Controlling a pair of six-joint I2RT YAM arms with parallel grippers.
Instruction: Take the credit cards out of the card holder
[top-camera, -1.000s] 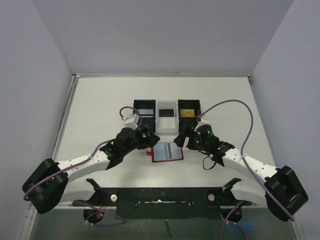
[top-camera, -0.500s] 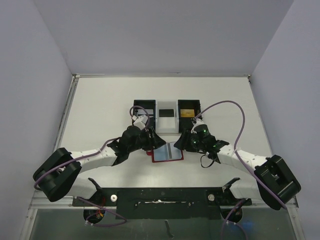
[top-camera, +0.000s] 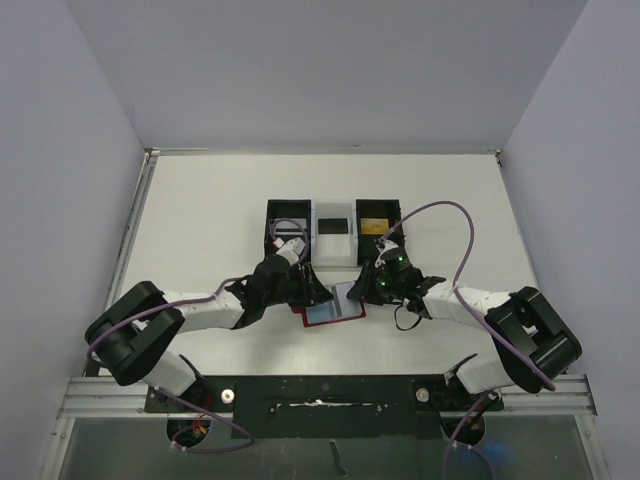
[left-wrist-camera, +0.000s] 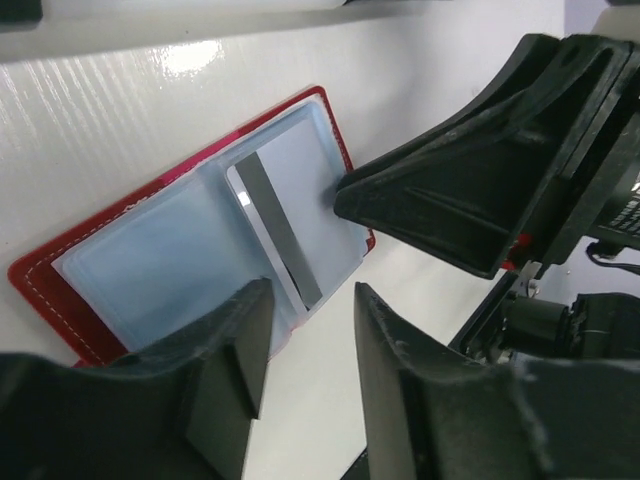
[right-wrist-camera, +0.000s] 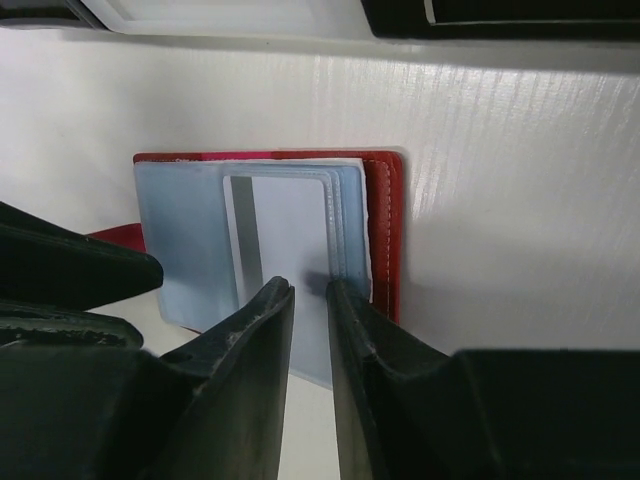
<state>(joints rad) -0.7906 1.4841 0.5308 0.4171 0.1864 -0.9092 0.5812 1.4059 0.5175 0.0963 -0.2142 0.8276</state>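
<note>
White tabletop (top-camera: 200, 230), pale grey walls on three sides. At upper centre of the top view, three-compartment tray (top-camera: 333, 206): gold card (top-camera: 376, 223) flat in the right compartment, dark card (top-camera: 333, 225) in the middle one.

Just below the tray, at frame centre, red card holder (top-camera: 330, 310) lying open, cover down, blue-grey sleeves up. In one sleeve, pale card (left-wrist-camera: 283, 235) with a dark stripe, seen in both wrist views.

Over the holder's left side in the top view, left gripper (left-wrist-camera: 312, 300) low, fingers parted by a clear gap, only the sleeve edge visible below; no grasp seen.

At the holder's right side, right gripper (right-wrist-camera: 310, 288), fingers a mere slit apart, tips on or just above the sleeve beside the striped card; cannot tell whether pinching anything.

Grippers near each other across the holder.
</note>
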